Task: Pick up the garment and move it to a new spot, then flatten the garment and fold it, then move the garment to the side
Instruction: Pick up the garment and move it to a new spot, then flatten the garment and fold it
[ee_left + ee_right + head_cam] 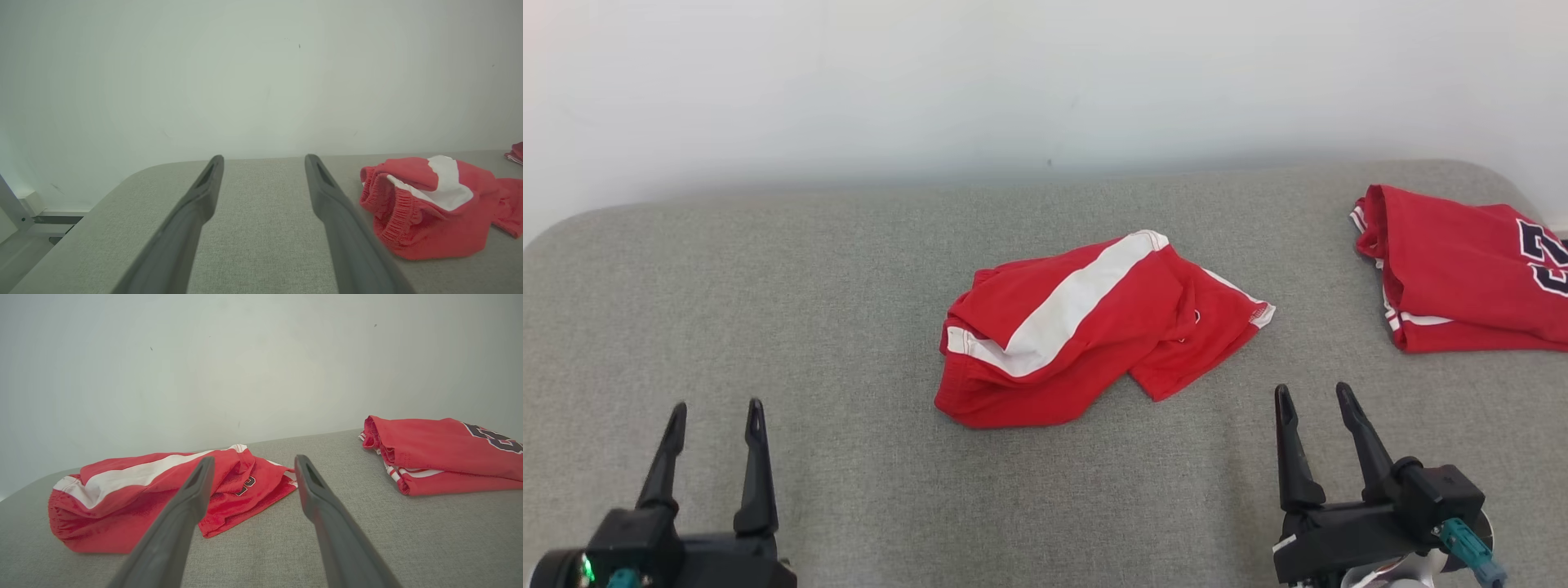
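We count two red garments, a crumpled red cloth garment with a white stripe mid-table, a folded red numbered jersey far right, two dark grippers, left gripper and right gripper, fingers spread, empty, grey fabric tabletop, pale wall behind.

Red garment w/ white stripe & elastic waistband lies crumpled, partly folded over itself, approx mid grey tabletop; one leg splayed right.

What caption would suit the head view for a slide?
Left gripper and right gripper, both open, face a crumpled red-and-white garment on a grey surface; a folded red jersey lies at right.
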Available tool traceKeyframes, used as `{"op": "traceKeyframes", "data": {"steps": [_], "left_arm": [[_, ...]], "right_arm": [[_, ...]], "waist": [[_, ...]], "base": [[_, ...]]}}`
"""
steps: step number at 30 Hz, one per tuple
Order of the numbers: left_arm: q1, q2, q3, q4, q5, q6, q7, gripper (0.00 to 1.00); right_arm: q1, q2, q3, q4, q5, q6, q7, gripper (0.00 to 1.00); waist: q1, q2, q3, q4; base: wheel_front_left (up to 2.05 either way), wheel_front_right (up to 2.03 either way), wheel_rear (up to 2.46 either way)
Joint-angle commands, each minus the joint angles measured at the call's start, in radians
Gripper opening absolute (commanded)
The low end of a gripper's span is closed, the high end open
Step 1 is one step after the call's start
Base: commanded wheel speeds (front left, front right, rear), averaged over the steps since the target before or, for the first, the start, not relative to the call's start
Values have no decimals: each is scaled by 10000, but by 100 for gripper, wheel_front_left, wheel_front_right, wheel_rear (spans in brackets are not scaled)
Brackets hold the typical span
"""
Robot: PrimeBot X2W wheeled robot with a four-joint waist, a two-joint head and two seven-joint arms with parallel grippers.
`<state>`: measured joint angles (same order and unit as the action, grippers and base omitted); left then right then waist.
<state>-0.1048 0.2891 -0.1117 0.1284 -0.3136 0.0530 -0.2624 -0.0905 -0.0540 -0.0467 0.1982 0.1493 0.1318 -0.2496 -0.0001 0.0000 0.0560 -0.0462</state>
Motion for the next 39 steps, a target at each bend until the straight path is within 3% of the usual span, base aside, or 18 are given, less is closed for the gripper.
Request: {"op": "traceKeyframes", "data": {"steps": [1, 18, 39], "left_arm": [[261, -50, 12, -87, -30, 72, -21, 100], [1673, -394, 237, -413, -60, -126, -30, 100], [1769, -903, 722, -192, 463, -436, -31, 100]], "right_arm": [[139, 3, 29, -6, -42, -27, 8, 100], [569, 4, 122, 189, 79, -27, -20, 100], [513, -28, 255, 411, -4, -27, -78, 100]], "waist": [[1, 0, -72, 27], [1, 0, -250, 175], [1, 0, -110, 176]], "base": [[0, 0, 0], [0, 0, 0], [0, 0, 0]]}}
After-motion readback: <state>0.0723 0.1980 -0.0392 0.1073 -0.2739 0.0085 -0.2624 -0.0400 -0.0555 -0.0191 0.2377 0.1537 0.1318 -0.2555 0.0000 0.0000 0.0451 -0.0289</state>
